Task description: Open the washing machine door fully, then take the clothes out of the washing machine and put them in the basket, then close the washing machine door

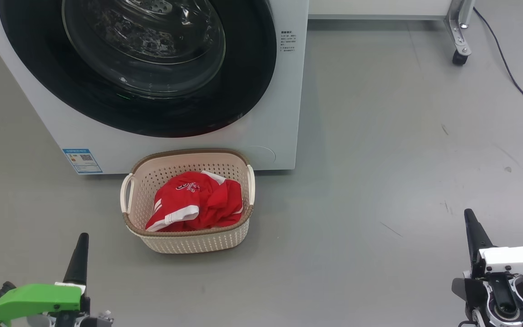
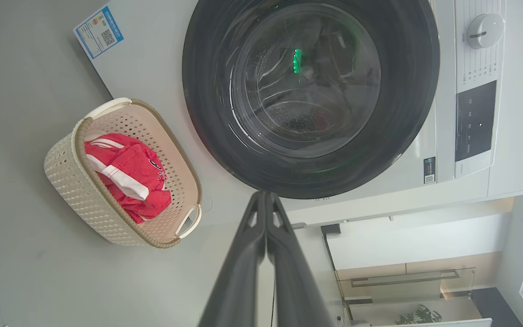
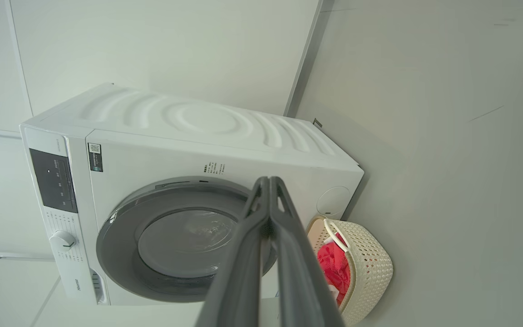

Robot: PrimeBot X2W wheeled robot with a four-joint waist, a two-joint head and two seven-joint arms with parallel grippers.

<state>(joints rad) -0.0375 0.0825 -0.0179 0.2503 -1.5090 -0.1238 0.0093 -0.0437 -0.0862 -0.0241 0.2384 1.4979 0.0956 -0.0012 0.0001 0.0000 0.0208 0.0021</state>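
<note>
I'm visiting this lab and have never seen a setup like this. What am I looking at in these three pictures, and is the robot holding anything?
One picture comes from the robot's head, looking down; the other two from cameras on its wrists, so they appear tilted. The left gripper and right gripper are pairs of long dark fingers, both shut and holding nothing. On the floor stands the washing machine, with the washing machine door closed. Before it sits the basket, with the clothes inside, red with white stripes.

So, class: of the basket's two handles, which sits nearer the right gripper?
The handle on the head view's right side of the basket; the other handle faces the left gripper, far from the right gripper.
</note>
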